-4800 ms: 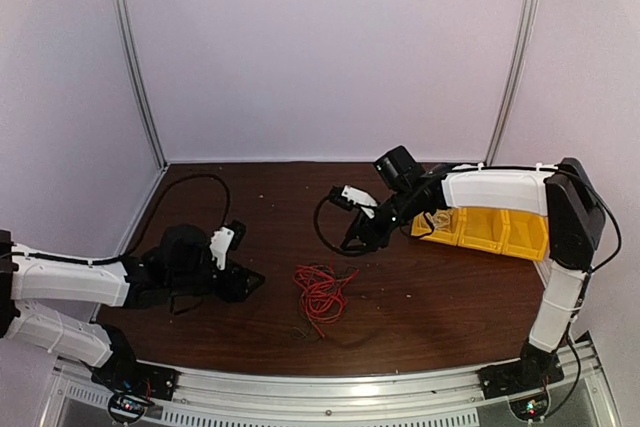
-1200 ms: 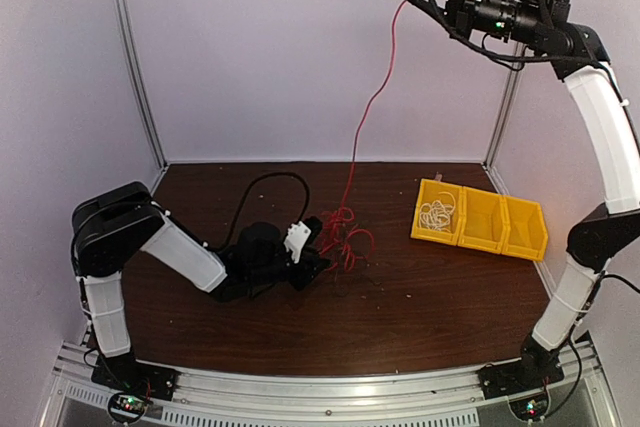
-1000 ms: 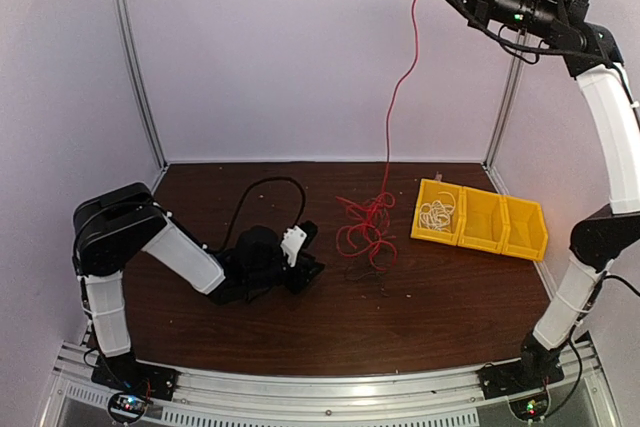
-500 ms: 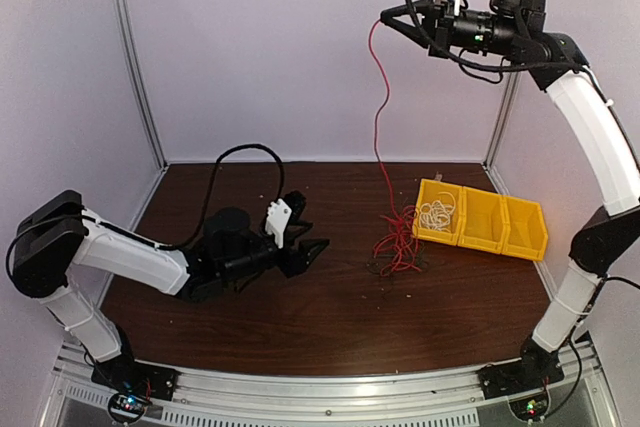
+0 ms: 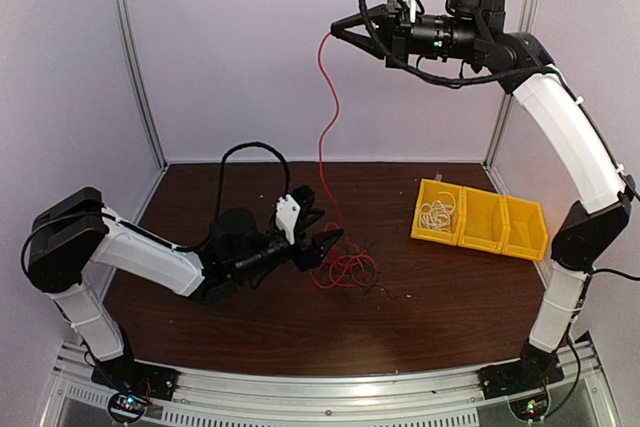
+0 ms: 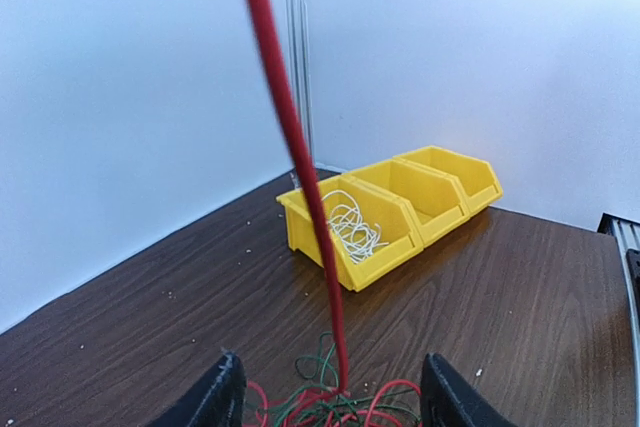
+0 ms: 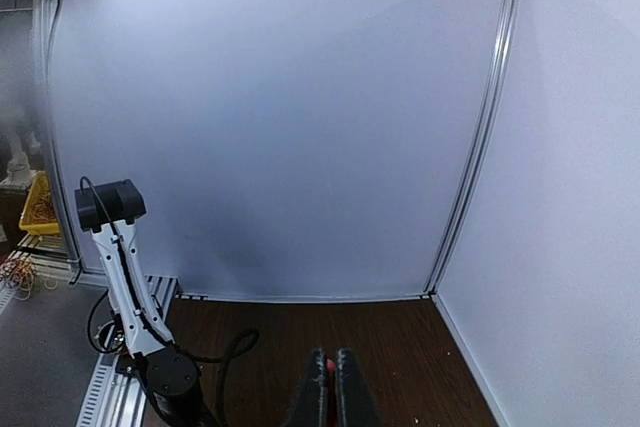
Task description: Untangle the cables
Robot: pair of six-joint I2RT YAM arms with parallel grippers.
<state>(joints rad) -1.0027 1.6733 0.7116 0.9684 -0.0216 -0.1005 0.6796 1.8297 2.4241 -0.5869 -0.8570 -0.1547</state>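
Now: right claw [image 5: 338, 30] high, pinching red cable [image 5: 322, 137]; the strand hangs to tangle [image 5: 348, 269] on desk [image 5: 450, 307]. Left claw [image 5: 322, 243] spread wide at tangle. Risk: tangle lifts whole if unpinned; thin strand may slip.

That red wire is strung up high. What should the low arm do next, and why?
Probably move the left gripper, its jaws open, to the tangle and close it. The right gripper is shut on the red cable up high, so pinning the pile should let a pull free it.
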